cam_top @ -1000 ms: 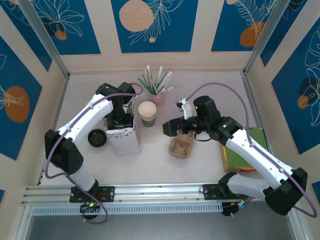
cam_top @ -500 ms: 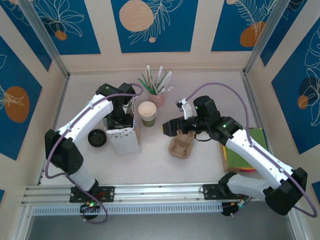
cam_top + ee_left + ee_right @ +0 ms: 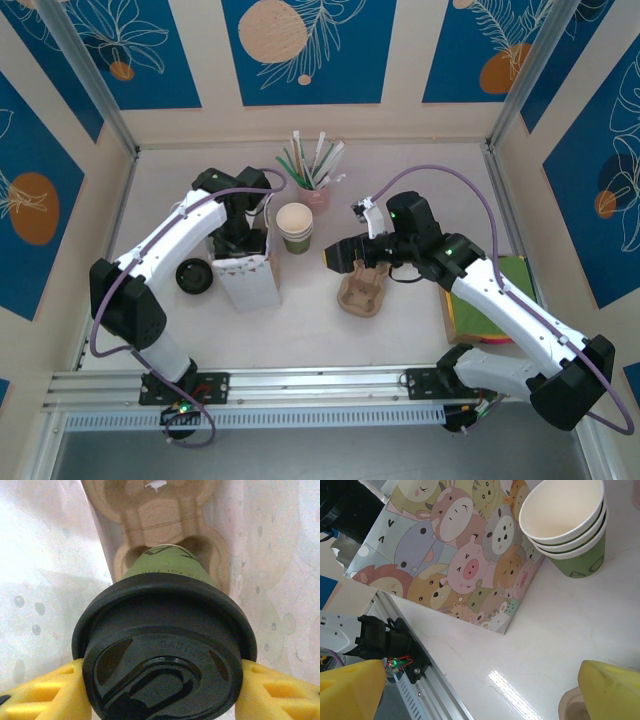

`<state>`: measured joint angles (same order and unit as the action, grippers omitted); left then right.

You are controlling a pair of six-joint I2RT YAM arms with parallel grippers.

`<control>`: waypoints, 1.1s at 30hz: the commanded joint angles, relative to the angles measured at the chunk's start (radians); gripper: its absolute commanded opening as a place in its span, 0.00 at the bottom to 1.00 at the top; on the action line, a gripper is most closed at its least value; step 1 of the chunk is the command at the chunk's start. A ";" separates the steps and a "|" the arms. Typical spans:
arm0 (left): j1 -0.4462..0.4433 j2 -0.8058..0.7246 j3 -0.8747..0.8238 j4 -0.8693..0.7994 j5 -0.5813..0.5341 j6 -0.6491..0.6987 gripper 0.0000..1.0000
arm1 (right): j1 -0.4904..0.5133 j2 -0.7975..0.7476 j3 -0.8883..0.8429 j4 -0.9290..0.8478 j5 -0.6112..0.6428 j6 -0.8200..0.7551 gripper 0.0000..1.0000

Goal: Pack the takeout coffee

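Green-sided and black-lidded, the takeout coffee [image 3: 165, 650] is hanging inside the cartoon-printed paper bag [image 3: 250, 282] on the table's left half. Its base is over a cardboard carrier [image 3: 150, 520] (seated or not, I cannot tell), and the left gripper [image 3: 160, 695] is clamping its lid. Near the table's middle, the right gripper [image 3: 340, 258] is hovering with jaws spread wide over a second carrier [image 3: 362, 290].

front table [image 3: 310, 335]: open | bag [image 3: 248, 282]–carrier [image 3: 362, 292] gap: clear | cups [image 3: 295, 228] just beside bag, tight | coffee [image 3: 165, 645] blocks bag btm
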<state>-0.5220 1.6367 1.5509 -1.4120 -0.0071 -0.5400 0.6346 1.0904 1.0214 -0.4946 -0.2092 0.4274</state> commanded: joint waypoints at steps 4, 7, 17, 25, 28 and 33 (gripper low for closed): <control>0.008 0.002 -0.031 -0.023 -0.030 0.010 0.57 | 0.002 0.005 0.026 -0.016 -0.012 -0.003 0.99; 0.007 0.002 -0.033 -0.025 -0.031 0.011 0.57 | 0.002 0.006 0.027 -0.016 -0.012 -0.003 0.99; 0.008 -0.016 -0.048 -0.022 -0.022 0.001 0.57 | 0.001 0.008 0.028 -0.016 -0.012 -0.001 0.99; 0.007 -0.035 -0.070 -0.022 -0.017 -0.005 0.57 | 0.003 0.009 0.026 -0.013 -0.015 0.004 0.99; 0.008 -0.036 -0.072 -0.021 -0.014 -0.007 0.57 | 0.003 0.009 0.026 -0.013 -0.016 0.003 0.99; 0.008 -0.037 -0.078 -0.019 -0.011 -0.008 0.57 | 0.002 0.007 0.026 -0.014 -0.015 0.004 0.99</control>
<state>-0.5220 1.5997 1.5040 -1.3975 -0.0002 -0.5407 0.6346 1.0992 1.0214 -0.4946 -0.2096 0.4278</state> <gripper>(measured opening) 0.604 0.989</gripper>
